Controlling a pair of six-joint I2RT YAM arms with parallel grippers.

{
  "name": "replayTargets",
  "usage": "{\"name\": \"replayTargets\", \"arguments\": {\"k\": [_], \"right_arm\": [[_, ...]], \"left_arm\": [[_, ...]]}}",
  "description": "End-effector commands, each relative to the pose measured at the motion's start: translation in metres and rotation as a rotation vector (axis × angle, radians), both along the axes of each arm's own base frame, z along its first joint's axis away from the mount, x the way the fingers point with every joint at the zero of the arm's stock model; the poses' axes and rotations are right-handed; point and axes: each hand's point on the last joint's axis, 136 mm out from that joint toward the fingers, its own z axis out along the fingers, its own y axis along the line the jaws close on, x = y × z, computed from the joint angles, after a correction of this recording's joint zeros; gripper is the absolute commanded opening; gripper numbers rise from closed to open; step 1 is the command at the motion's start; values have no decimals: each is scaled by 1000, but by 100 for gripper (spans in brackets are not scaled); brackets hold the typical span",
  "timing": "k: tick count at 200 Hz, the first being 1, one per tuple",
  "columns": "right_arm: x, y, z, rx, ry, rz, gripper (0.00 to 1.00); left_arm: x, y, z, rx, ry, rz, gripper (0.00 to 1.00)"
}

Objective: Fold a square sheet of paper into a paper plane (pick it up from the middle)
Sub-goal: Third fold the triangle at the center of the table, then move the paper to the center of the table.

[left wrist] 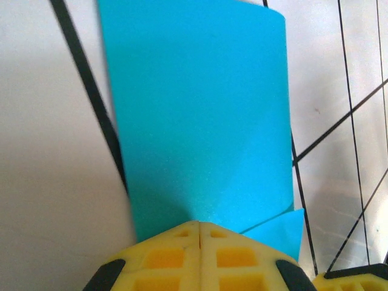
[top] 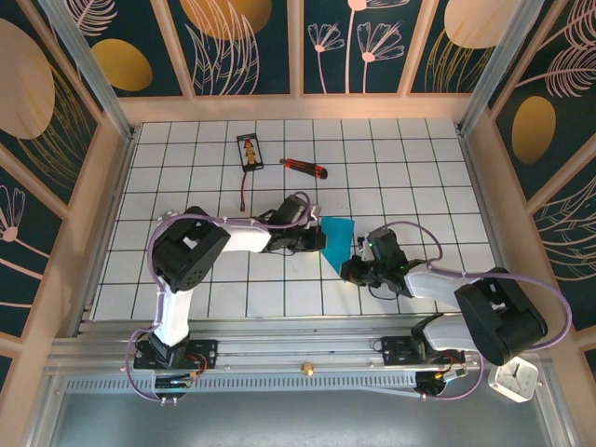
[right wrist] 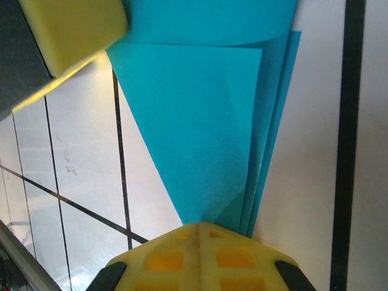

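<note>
The cyan-blue paper (top: 339, 242) is folded into a narrow angular wedge at the middle of the table, held between both arms. My left gripper (top: 321, 239) is shut on its left edge; in the left wrist view the sheet (left wrist: 200, 115) rises from the closed yellow fingertips (left wrist: 199, 225), with a folded flap at the lower right. My right gripper (top: 355, 266) is shut on the lower pointed end; in the right wrist view the layered paper (right wrist: 206, 121) narrows down into the closed fingertips (right wrist: 197, 227). The other arm's yellow finger (right wrist: 73, 30) shows at the upper left there.
A red-and-black utility knife (top: 304, 168) lies at the back of the white gridded table (top: 391, 168). A small black card with an orange figure (top: 250, 152) lies left of it. Wooden walls ring the table.
</note>
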Motion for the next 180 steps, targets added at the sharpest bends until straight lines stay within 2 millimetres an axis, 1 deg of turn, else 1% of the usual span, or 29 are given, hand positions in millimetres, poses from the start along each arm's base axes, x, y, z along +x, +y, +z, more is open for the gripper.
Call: {"name": "replayTargets", "arguments": {"k": [1,29,36,46,58,71,82,85,96,104,113,117,124,135,143,146,149,150,152,162,168,180], "right_arm": [[-48,-43,-50,-197,219,-50,0],[-48,-43,-49,-196,215,-51,0],[-47,-43,-48,-195,213,-48,0],[-45,-41,-46,-186,201,-42,0],[-38,-33,-37,-156,165,-22,0],[-29,-20,-22,-111,101,27,0],[-20,-6,-2,-62,29,76,0],[-18,-3,4,-47,10,90,0],[-8,8,29,17,-75,122,0],[-1,12,45,56,-134,122,0],[7,11,58,85,-186,101,4],[10,9,60,86,-198,85,6],[18,3,61,76,-209,49,9],[30,-10,54,41,-193,-16,13],[37,-18,50,20,-175,-54,15],[40,-20,49,16,-171,-61,16],[41,-21,48,9,-168,-65,17],[42,-22,47,6,-168,-67,17],[44,-22,47,2,-168,-71,18],[50,-21,46,-6,-171,-75,19],[54,-19,46,-5,-170,-75,19],[58,-16,41,-11,-160,-75,19]], "left_arm": [[29,40,-31,128,-18,107,0],[41,52,-26,142,-42,128,0],[44,53,-19,129,-56,131,0],[46,51,-8,111,-84,127,2],[45,49,8,75,-100,122,7],[37,45,23,18,-105,116,12],[31,41,37,-36,-109,120,16],[25,43,35,-38,-100,117,17],[15,40,42,-66,-98,111,21],[10,37,46,-74,-103,105,24],[5,33,51,-83,-117,90,28],[4,30,54,-87,-125,82,29],[2,26,57,-91,-138,67,31],[0,16,60,-92,-157,41,34],[-1,9,59,-90,-156,17,34],[-3,7,57,-85,-150,5,35],[-6,6,51,-76,-136,-4,35],[-3,3,56,-84,-145,-6,35],[-2,-1,59,-91,-149,-11,35],[0,-4,52,-76,-129,-11,34],[2,-4,46,-56,-114,-4,32],[8,5,33,31,-110,26,32]]}}
